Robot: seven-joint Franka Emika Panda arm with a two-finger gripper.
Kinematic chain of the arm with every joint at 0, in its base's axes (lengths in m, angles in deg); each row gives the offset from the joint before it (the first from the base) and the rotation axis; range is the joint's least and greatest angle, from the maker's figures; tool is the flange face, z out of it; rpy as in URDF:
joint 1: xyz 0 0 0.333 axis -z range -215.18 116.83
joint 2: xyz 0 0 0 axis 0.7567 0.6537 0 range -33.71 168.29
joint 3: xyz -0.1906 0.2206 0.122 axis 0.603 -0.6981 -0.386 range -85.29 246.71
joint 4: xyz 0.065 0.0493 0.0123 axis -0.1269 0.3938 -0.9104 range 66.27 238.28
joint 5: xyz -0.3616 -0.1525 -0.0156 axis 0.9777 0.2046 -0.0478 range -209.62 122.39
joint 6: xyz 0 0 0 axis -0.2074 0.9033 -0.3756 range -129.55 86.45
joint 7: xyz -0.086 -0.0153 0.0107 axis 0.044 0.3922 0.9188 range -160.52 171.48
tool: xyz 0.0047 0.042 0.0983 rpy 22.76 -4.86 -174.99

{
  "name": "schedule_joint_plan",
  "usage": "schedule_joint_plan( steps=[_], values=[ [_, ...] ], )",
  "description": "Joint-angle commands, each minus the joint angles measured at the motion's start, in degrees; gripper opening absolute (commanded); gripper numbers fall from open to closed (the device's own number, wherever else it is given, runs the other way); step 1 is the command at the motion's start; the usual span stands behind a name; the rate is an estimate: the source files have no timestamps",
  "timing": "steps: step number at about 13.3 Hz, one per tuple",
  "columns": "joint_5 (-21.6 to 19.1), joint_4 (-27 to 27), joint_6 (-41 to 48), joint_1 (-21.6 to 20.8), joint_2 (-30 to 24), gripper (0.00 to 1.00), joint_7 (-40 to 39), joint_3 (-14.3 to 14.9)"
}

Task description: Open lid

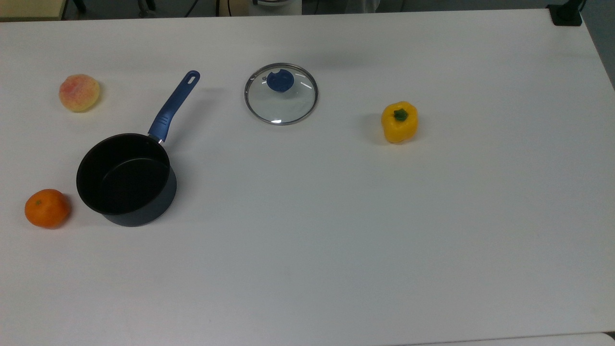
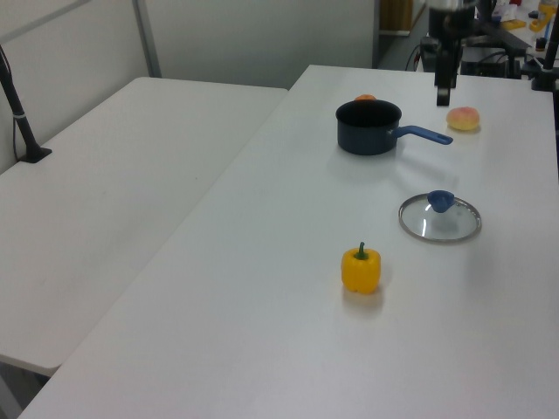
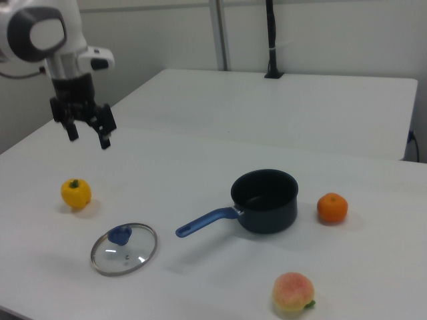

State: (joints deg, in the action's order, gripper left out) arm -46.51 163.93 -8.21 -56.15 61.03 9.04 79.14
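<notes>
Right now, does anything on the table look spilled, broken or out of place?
Nothing stands out. The lid lies flat on the table, apart from the open saucepan, which stands upright and empty. The pepper, orange and peach sit separately. The hand hangs open above the table, holding nothing.

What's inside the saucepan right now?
Nothing: the saucepan shows a bare dark interior in the top view and right view. The near inner wall is hidden in the right view. The lid lies apart on the table.
</notes>
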Motion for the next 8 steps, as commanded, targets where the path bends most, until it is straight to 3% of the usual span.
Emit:
schedule_joint_plan(
  steps=[1,5,8],
  values=[
    [-2.11,-6.63,3.04,1.35,0.29,1.0,9.94,-0.01],
    [-2.29,-6.64,3.13,1.52,-0.51,1.0,9.71,1.22],
    [-1.5,-6.82,0.33,1.17,0.89,1.0,-4.74,3.14]
  ],
)
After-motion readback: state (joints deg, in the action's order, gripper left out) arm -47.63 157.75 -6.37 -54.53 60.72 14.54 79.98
